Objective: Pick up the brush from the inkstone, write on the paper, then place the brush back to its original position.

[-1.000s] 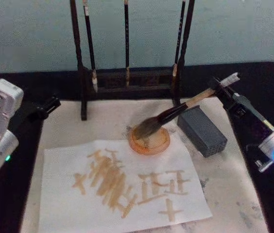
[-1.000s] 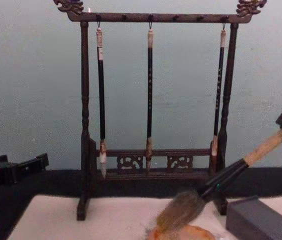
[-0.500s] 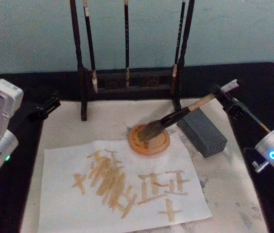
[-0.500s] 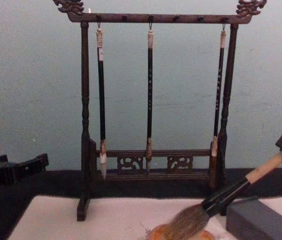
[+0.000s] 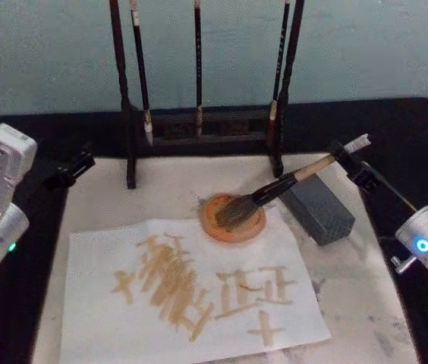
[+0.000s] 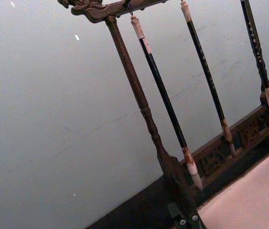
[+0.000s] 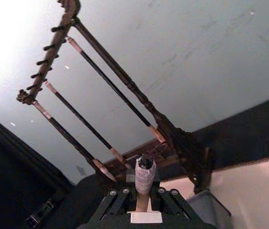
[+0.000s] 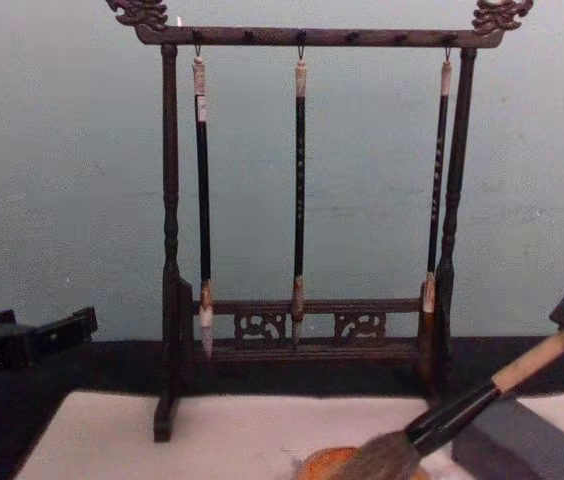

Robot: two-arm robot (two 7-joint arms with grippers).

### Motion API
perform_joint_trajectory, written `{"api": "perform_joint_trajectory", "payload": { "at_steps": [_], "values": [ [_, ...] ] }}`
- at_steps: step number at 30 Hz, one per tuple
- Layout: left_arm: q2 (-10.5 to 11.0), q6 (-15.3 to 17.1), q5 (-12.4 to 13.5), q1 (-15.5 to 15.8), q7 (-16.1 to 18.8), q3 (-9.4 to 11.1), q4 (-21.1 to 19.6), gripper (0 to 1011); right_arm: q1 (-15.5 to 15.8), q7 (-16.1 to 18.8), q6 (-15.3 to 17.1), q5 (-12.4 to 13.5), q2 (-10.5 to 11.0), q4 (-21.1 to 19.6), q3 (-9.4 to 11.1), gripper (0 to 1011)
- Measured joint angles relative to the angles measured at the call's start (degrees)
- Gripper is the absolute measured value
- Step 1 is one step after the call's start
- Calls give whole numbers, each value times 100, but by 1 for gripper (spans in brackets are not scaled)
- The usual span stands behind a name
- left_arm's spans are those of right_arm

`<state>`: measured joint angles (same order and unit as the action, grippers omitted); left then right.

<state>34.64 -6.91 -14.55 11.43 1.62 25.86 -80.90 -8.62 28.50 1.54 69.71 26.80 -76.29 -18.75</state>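
The right hand [image 5: 347, 152] pinches the top end of the brush [image 5: 275, 192], whose bushy head slants down away from the hand onto the inkstone [image 5: 207, 221], with the marked paper [image 5: 92, 303] beyond that. The brush looks light, stiff in the shaft, soft and wet at the bristles, so bare wood above the collar is the place to hold. The left hand [image 5: 73, 167] is parked far across the bench [image 5: 419, 121].

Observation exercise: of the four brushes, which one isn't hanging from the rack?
The thick tan-handled brush with bushy grey bristles: the right hand holds it slanted, bristles on the round orange dish.
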Motion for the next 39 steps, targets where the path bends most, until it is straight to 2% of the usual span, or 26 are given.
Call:
{"api": "perform_joint_trajectory", "payload": {
  "at_steps": [25, 39],
  "values": [
    [0, 0, 0, 0, 0, 0, 0, 1002, -85, -102, 219, 367, -14, 294, -33, 164],
    [0, 0, 0, 0, 0, 0, 0, 1002, -116, -292, 373, 593, 48, 334, -89, 164]
  ]
}}
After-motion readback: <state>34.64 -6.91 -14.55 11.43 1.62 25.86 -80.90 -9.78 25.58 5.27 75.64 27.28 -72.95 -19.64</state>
